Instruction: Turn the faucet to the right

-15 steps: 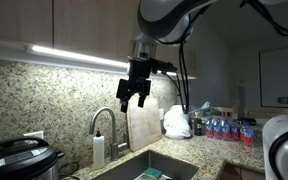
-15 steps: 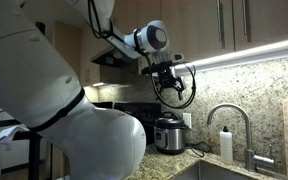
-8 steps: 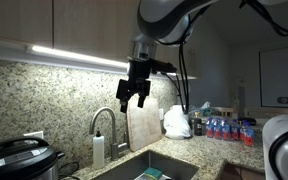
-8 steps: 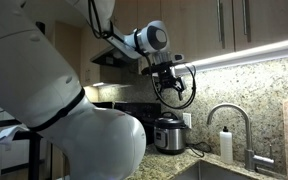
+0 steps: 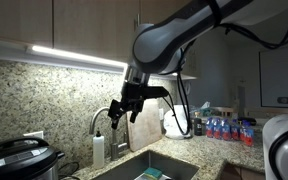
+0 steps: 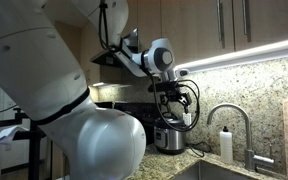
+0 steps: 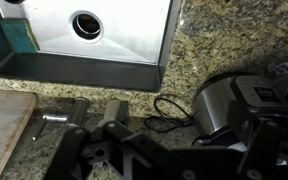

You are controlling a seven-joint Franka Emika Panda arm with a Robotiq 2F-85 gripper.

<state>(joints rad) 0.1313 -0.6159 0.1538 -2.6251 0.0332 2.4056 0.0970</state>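
Note:
The faucet [image 5: 97,124] is a slim silver gooseneck behind the sink, also visible in an exterior view [image 6: 232,108]. My gripper [image 5: 124,112] hangs fingers down and open, level with the arch of the spout and just beside it, apart from it. In an exterior view [image 6: 176,112] it sits clearly short of the faucet, above the rice cooker. In the wrist view the dark fingers [image 7: 179,150] fill the bottom and hold nothing. A small silver faucet part [image 7: 56,118] shows at lower left.
A white soap bottle [image 5: 98,150] stands next to the faucet. A rice cooker [image 6: 169,133] with its cord sits on the granite counter. A wooden cutting board [image 5: 144,125] leans on the backsplash. The steel sink [image 7: 104,30] lies below. Water bottles [image 5: 224,128] stand further along.
My gripper has dropped lower and moved toward the faucet, from a little higher up to the level of the spout's arch. The faucet has not moved.

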